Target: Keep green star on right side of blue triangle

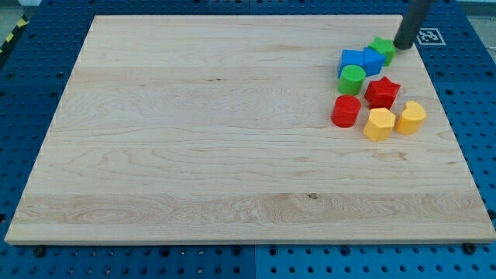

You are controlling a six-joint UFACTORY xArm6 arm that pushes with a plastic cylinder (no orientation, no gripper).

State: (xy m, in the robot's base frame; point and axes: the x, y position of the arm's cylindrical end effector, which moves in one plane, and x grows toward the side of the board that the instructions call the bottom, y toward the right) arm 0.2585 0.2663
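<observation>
The pale wooden desk (194,139) fills most of the frame, its blocks clustered at the upper right. There is no pincer, only my tip (403,46) touching the green star (381,49) on its right. Left of the star sit two touching blue blocks (361,60), shapes unclear. Below: green cylinder (351,79), red star (382,91), red cylinder (346,111), two yellow blocks (394,120).

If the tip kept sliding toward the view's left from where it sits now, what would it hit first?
Most likely the green star: my tip sits just on its right, touching or nearly so. The blue blocks lie directly beyond it.
</observation>
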